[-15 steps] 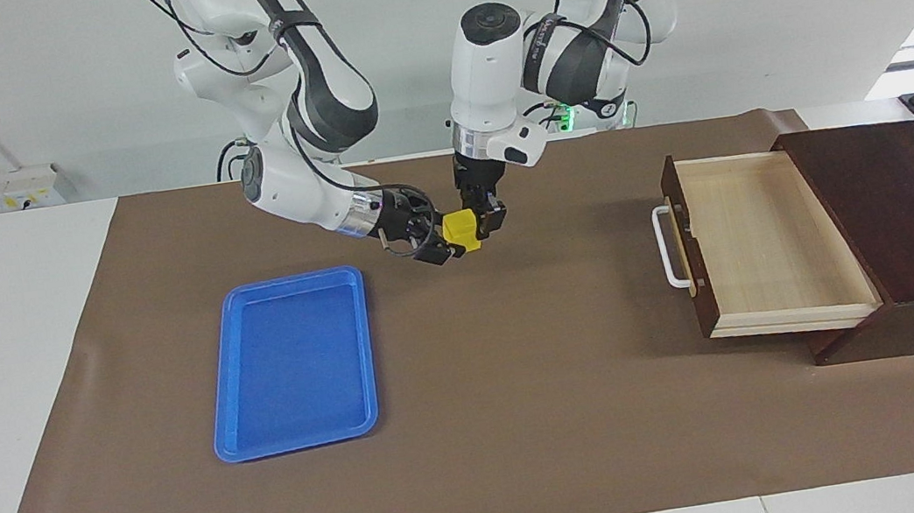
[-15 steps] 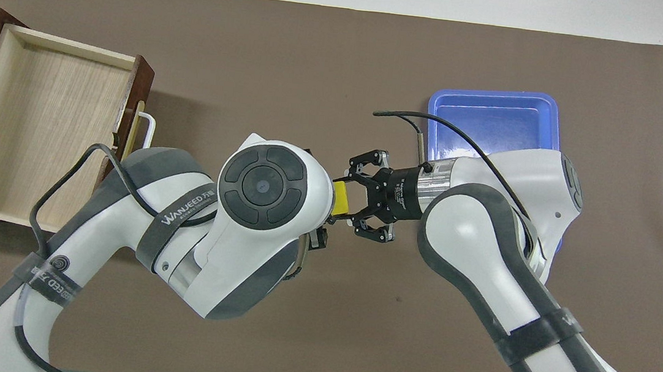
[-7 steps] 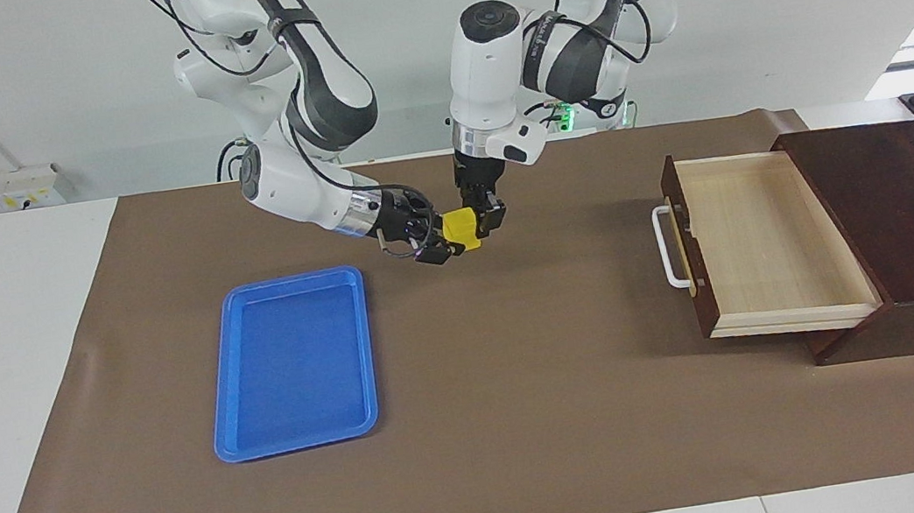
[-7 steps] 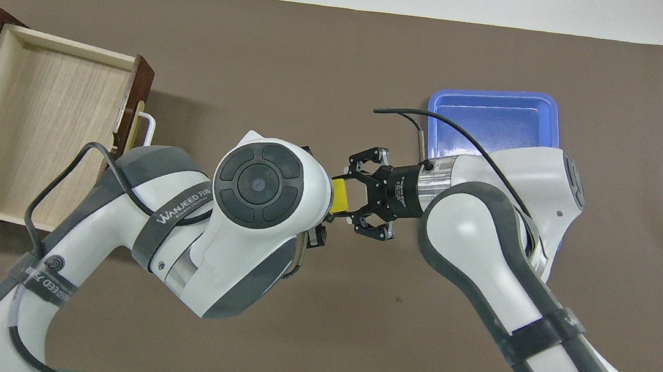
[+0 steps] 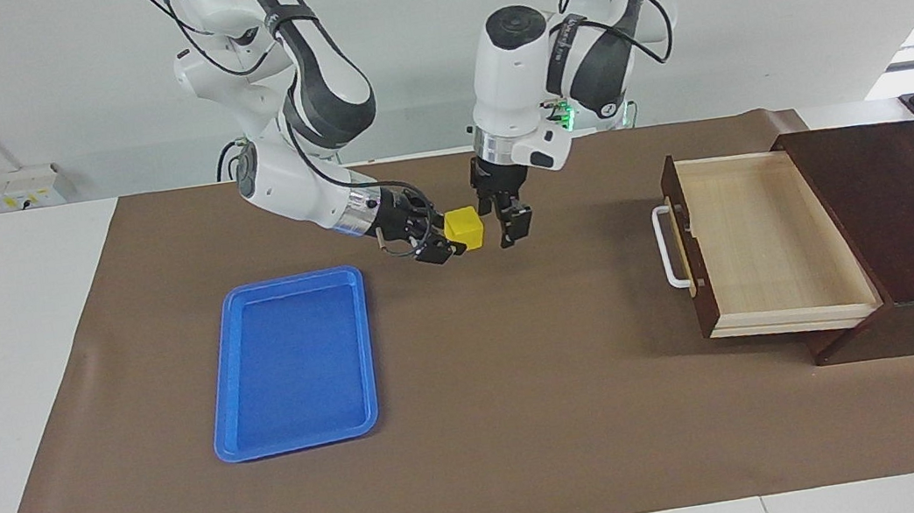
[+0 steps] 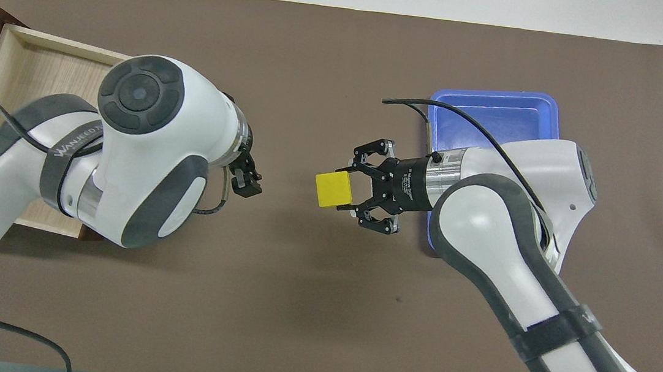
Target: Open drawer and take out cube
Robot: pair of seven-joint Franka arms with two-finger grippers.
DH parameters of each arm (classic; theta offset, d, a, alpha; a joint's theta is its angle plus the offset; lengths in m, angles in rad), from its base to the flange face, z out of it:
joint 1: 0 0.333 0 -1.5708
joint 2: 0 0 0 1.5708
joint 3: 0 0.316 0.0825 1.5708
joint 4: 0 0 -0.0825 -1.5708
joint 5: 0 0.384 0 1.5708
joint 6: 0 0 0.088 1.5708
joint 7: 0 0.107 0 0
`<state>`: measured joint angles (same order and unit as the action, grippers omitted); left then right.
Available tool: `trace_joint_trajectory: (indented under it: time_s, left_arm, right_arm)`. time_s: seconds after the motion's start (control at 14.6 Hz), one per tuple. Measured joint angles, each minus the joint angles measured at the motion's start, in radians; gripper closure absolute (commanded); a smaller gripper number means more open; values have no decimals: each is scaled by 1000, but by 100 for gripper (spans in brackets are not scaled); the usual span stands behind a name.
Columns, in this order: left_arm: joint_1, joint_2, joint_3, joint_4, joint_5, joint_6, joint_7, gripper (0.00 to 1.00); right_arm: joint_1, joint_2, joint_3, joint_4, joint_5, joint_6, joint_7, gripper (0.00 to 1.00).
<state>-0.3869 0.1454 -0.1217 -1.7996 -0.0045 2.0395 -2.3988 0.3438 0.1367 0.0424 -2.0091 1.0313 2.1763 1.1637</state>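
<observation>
Above the mat, beside the blue tray [image 5: 290,362] | cube [image 5: 464,227] clamped by right gripper [image 5: 444,240], seemingly by one edge | left gripper [image 5: 505,222] released, empty | risk: shallow pinch, cube dropped.

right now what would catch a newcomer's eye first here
The bright yellow cube stands out: it hangs in the air over the brown mat, clamped in the right pincer, with the left pincer open just beside it and apart from it. Next comes the blue tray on the mat toward the right arm's end. Toward the left arm's end, the drawer is pulled out, its pale inside bare.
</observation>
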Motion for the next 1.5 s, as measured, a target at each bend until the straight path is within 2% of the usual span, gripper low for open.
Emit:
trace_joint_trajectory:
  time_s: [0.14, 0.41, 0.68, 0.89, 1.03, 1.23, 1.44, 1.5]
  left_arm:
    - [68, 0, 1, -26, 2, 12, 132, 0]
    - [222, -5, 3, -102, 7, 74, 457, 0]
    - [313, -11, -1, -113, 32, 73, 788, 0]
    - [342, -13, -9, -106, 107, 73, 835, 0]
    - [389, -21, -20, -103, 110, 71, 845, 0]
    - [475, -29, -30, -102, 112, 74, 894, 0]
    - [615, -27, -11, -103, 154, 81, 1041, 0]
    - [650, -27, -11, -104, 132, 80, 1080, 0]
  right_arm:
    - [-51, 0, -1, 10, 0, -37, 0, 100]
    - [-230, 18, -9, 25, -37, -95, -5, 100]
    - [-363, 119, -12, 44, -125, -97, -57, 100]
    - [-413, 192, -13, 57, -163, -100, -132, 100]
    - [-434, 222, -13, 55, -164, -104, -165, 100]
    - [-432, 231, -8, 32, -164, -104, -170, 100]
    - [-427, 229, 0, -6, -164, -108, -170, 100]
    - [-423, 226, 2, -21, -164, -109, -178, 100]
